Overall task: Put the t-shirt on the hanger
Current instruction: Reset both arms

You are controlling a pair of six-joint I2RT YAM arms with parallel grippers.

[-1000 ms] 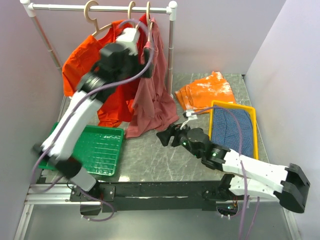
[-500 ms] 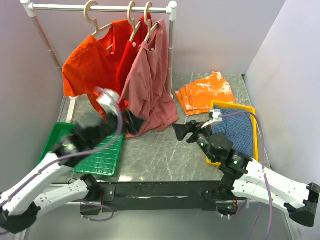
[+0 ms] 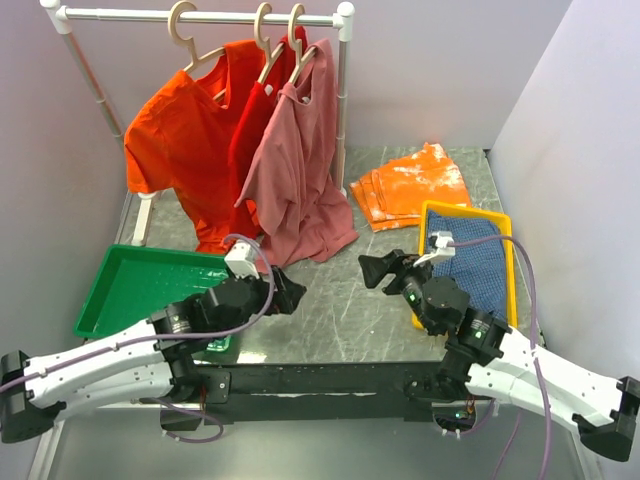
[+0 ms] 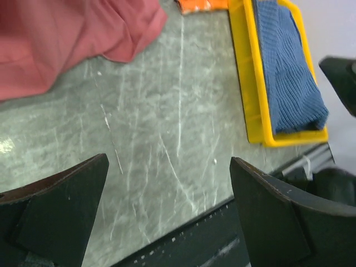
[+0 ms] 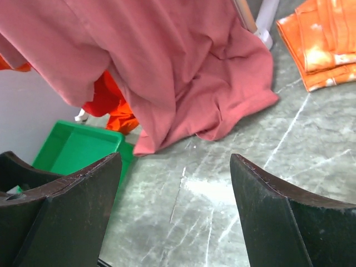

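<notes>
At the near edge, the left gripper (image 3: 287, 292) is held low over the table (image 3: 330, 310), its jaws spread wide with nothing between them. A second ago this arm was raised to the rail, against the collar of the t-shirt; it has since been folded down and drawn back. Just to its right, the right gripper (image 3: 368, 270) is likewise pulled in towards the near edge, jaws wide apart and empty.

A green tray (image 3: 130, 290) is seen at the near left. A yellow tray (image 3: 470, 212) holding a blue cloth (image 3: 465, 260) is seen at the right, with a folded orange cloth (image 3: 410, 185) beyond it.

Farther back, the t-shirt (image 3: 295, 180) is draped over the hanger (image 3: 299, 48), which is hooked at the right end of the white rail (image 3: 200, 15). Its hem is left resting on the table. An orange t-shirt (image 3: 185, 140) and a red t-shirt (image 3: 250, 120) are hung to its left.

With the shirt released and both arms withdrawn, the task is judged done, or very nearly so.
</notes>
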